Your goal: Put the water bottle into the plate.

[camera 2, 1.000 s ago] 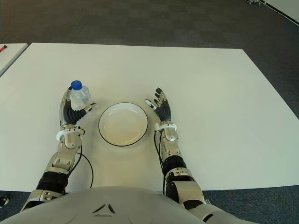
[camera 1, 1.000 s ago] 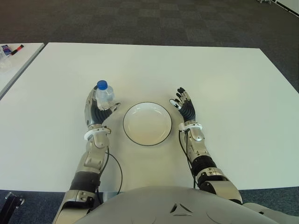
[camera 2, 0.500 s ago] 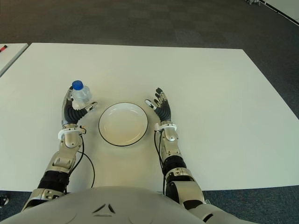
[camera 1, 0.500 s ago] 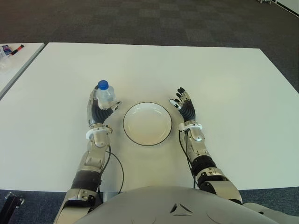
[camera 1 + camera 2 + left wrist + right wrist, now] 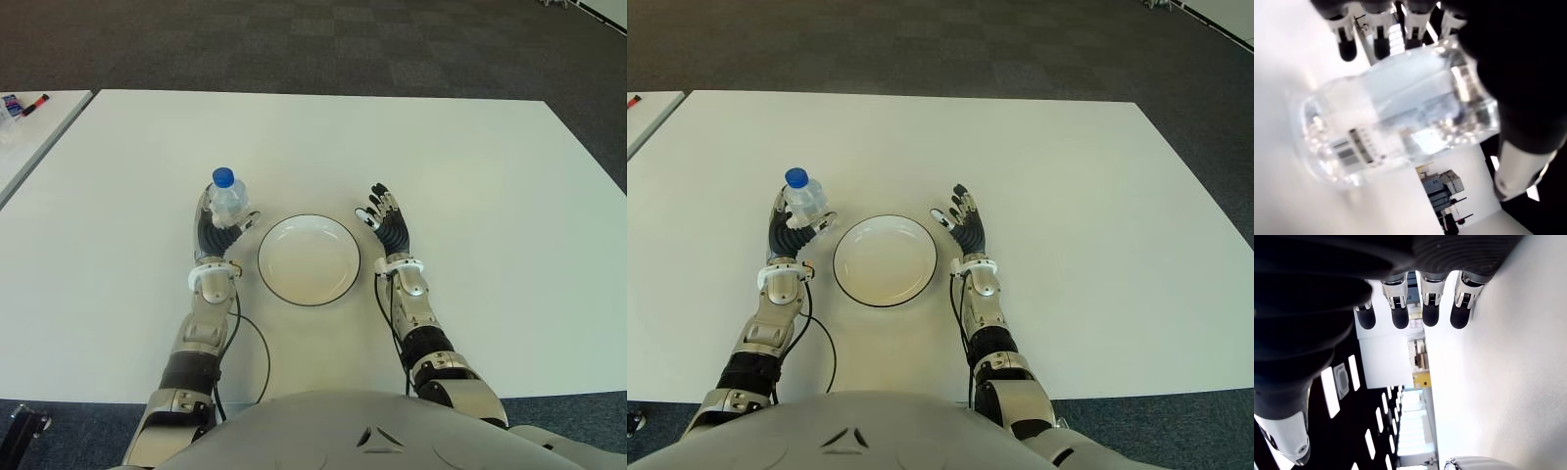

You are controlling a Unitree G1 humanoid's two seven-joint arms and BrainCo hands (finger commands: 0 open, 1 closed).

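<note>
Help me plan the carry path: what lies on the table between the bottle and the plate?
Nothing. In the eye views only bare table separates the water bottle, standing upright within the open left hand, from the plate.

floor: dark grey carpet tiles (image 5: 323, 39), checker pattern, 10 to 2 o'clock | furniture: white table (image 5: 470, 157) fills centre, far edge runs straight | second white table (image 5: 39, 132) at 10 o'clock, narrow gap between | on it: red-capped marker (image 5: 35, 101) near far edge | light: even, soft shadows
</note>
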